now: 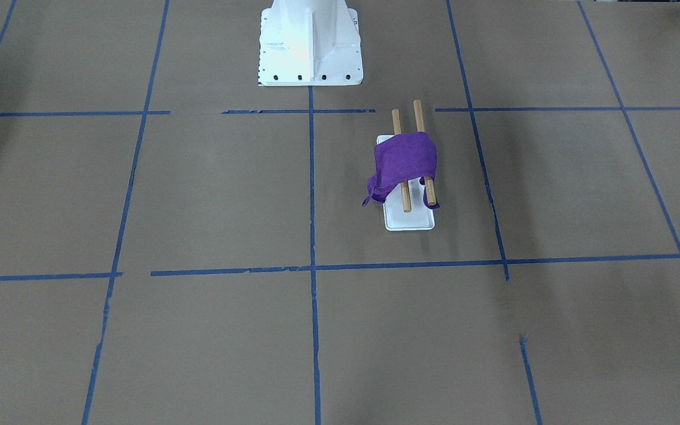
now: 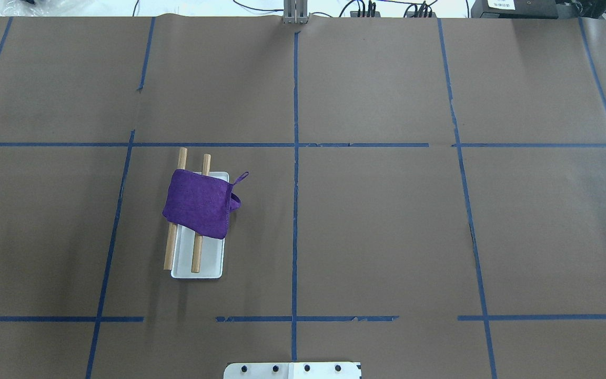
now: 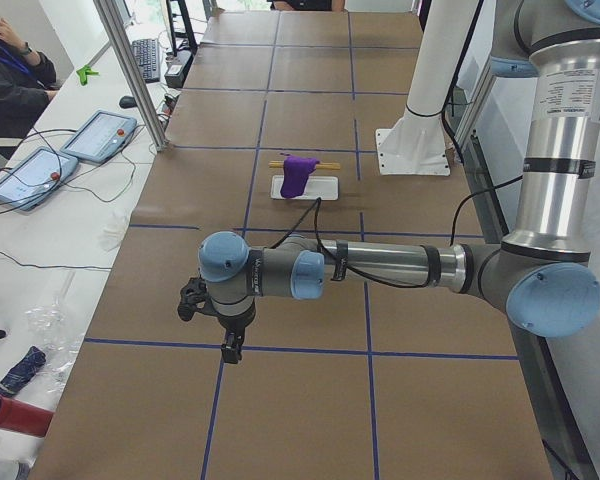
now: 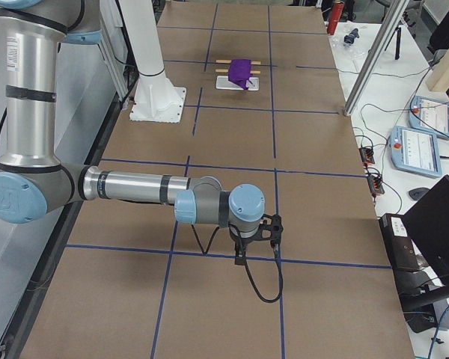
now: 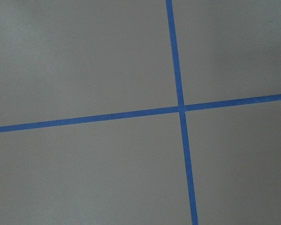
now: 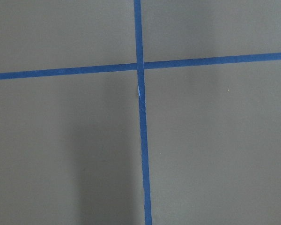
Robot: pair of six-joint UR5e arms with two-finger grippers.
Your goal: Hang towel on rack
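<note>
The purple towel (image 2: 198,202) lies draped across both wooden dowels of the rack (image 2: 211,258), covering their middle stretch, with the dowel ends showing bare on either side of it. The rack stands on the robot's left half of the brown paper-covered counter (image 2: 387,237), inside one of the squares marked off by blue tape lines (image 2: 295,158). On the side toward the counter's centre line the cloth bunches and hangs down past the dowels beside the white base plate, and a small fabric loop (image 2: 241,178) sticks out from its corner there. The white bolted pedestal (image 1: 310,47) stands near the rack, a little toward the robot, and apart from it. Both arms reach out over bare paper, well apart from the rack. The left gripper (image 3: 228,348) points downward above a tape line toward the counter's left end, and the right gripper (image 4: 239,258) does the same toward the right end. Neither shows in any view but the side ones, so I cannot tell whether their jaws are parted or closed. Each wrist camera shows only brown paper with two crossing tape lines.
</note>
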